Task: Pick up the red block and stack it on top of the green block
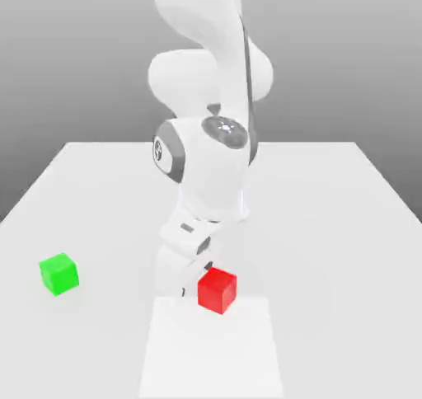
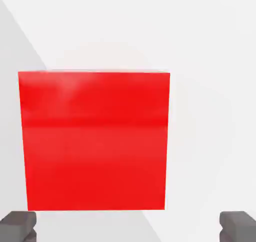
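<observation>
My gripper: fingers (image 2: 18, 226) wide apart; nothing clamped; I have it (image 2: 127, 227) low, near the red block
Red block (image 1: 217, 290): on the pale table (image 1: 330, 249), front and centre in the exterior view, at the far edge of a brighter white patch (image 1: 211, 348); its square face is large in the hand view
Green block (image 1: 59, 274): on the table, toward the exterior view's left; well apart from red
My arm (image 1: 210, 166): reaches down behind the red block
Stack: none; both blocks sit separately
</observation>
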